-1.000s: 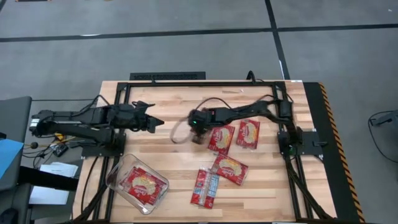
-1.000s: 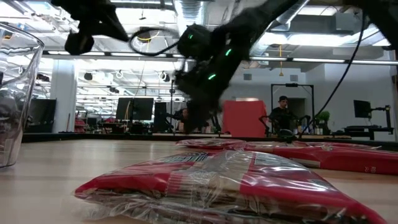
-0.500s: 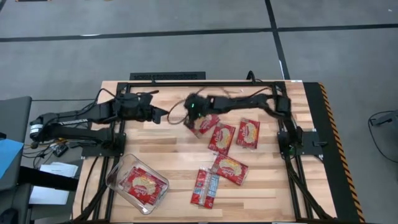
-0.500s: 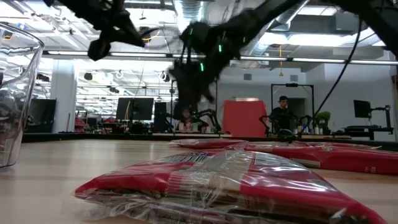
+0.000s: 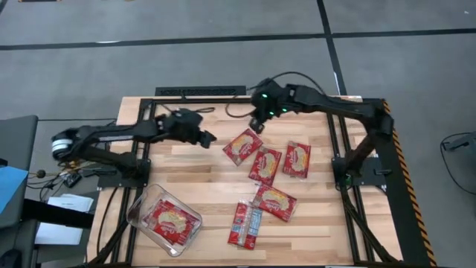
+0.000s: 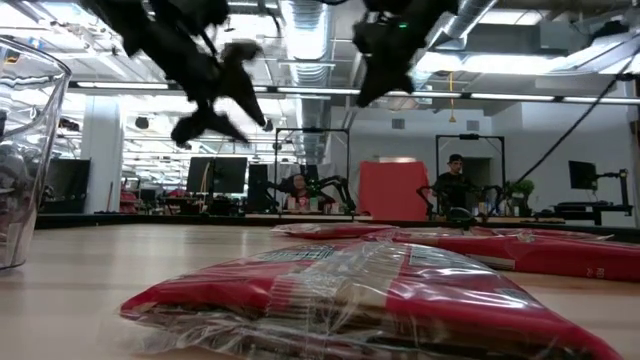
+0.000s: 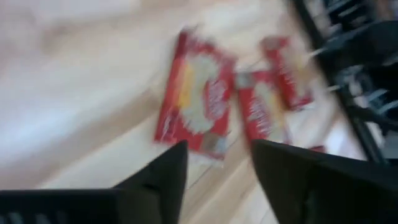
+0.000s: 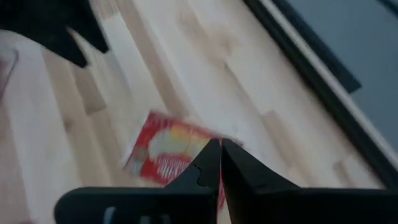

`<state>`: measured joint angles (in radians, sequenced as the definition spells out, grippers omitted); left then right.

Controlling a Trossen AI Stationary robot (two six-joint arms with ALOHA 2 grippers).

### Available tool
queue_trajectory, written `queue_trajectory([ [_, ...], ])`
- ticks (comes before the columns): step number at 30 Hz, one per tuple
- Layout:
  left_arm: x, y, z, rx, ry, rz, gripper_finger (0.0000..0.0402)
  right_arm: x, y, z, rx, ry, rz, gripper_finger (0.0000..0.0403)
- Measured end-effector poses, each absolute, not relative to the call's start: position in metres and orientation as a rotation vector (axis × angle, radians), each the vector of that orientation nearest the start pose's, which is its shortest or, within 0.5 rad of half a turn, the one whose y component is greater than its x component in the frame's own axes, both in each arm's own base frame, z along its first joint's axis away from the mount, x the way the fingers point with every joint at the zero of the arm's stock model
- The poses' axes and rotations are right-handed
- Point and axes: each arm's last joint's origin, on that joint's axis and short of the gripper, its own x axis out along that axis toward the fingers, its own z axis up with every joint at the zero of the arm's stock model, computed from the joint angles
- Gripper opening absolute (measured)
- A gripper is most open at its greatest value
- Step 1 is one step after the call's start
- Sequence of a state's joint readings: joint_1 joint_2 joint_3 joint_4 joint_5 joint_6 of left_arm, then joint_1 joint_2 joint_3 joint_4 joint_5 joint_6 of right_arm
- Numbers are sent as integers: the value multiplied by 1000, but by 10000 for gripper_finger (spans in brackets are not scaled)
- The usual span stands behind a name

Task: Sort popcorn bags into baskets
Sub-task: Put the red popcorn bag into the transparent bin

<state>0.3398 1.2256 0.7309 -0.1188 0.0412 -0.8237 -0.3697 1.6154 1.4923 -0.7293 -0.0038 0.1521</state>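
Popcorn bags are spread over the right half of the wooden counter (image 5: 186, 179). Nearest the middle lies one bag (image 5: 242, 146), tilted, flat on the wood; just beside it to the right is a second bag (image 5: 264, 165), and a third bag (image 5: 297, 159) lies next to that. Closer to the front edge sit a fourth bag (image 5: 274, 202) and a fifth one showing a blue-white label (image 5: 245, 224), the two nearly touching.

Clear tub (image 5: 163, 219) sits at the front left corner of the counter, angled, with one red bag (image 5: 169, 218) inside it.

Left tool (image 5: 207, 138) hangs above the counter just left of the middle bag, fingers spread apart and holding nothing; the left wrist view shows that bag (image 7: 198, 102) ahead between the two dark fingers (image 7: 163, 180).

Right tool (image 5: 255, 125) is raised near the back rail, above and behind the same bag. Its fingers are pressed together with nothing between them; the right wrist view shows the closed tips (image 8: 219, 163) over the red bag (image 8: 163, 153) below.

Low view: both arms are up off the counter, and a bag (image 6: 340, 290) lies close in front. A person (image 6: 455, 185) sits far back in the room.
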Motion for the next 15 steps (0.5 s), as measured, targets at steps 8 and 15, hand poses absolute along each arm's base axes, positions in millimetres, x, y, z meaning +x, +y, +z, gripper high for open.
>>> queue_trajectory([
  [8,288,75,171,-1209,504,557,289,274,-116,259,429,790,-401,53],
  [15,320,54,133,-1387,425,545,302,263,-121,191,492,753,-425,33],
])
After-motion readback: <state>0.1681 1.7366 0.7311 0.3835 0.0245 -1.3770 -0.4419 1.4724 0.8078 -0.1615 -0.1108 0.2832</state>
